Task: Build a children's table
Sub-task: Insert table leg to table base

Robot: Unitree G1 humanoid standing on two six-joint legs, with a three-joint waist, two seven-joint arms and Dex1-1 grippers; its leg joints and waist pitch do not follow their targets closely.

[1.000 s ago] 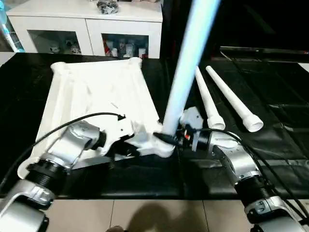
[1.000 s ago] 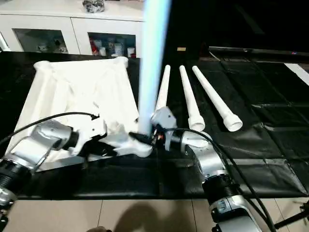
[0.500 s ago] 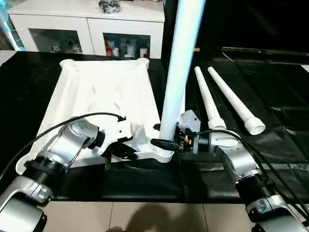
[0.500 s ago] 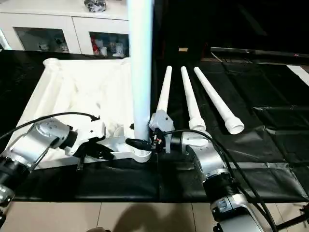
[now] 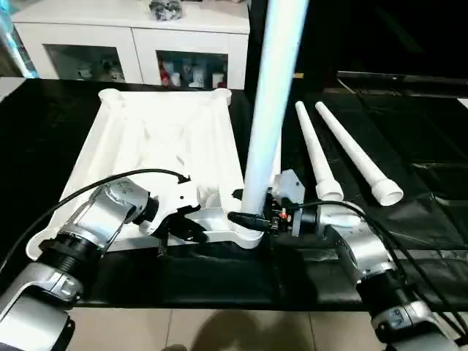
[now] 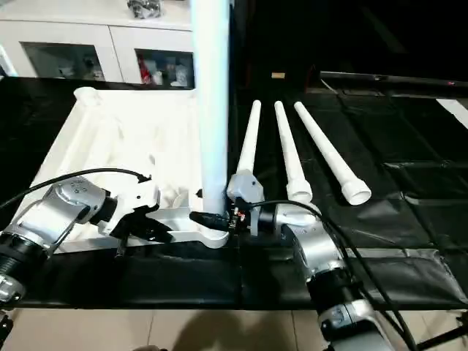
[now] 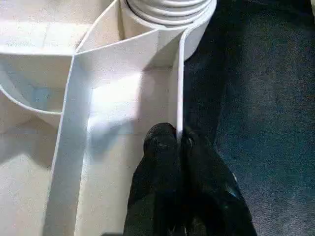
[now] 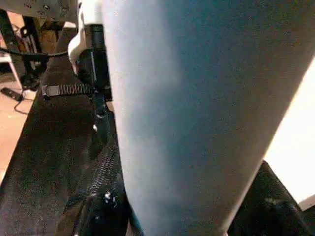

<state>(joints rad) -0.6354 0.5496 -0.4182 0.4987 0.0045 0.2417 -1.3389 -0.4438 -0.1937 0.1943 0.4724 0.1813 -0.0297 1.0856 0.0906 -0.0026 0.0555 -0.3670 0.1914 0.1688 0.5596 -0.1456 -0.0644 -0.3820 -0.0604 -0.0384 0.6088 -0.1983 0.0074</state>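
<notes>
Two grippers at upturned white tabletop [image 5: 161,139], left gripper [image 7: 178,142] fingers pinched shut on its edge rib, right gripper [image 6: 212,218] fingers clasping upright leg [image 6: 212,110] in corner socket, three legs [image 6: 289,150] lying at three o'clock.

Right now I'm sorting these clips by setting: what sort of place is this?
Probably a room in a home or a mock-up of one: a white cabinet with glass doors holding small items, a tiled floor, and a black-covered work surface.
</notes>
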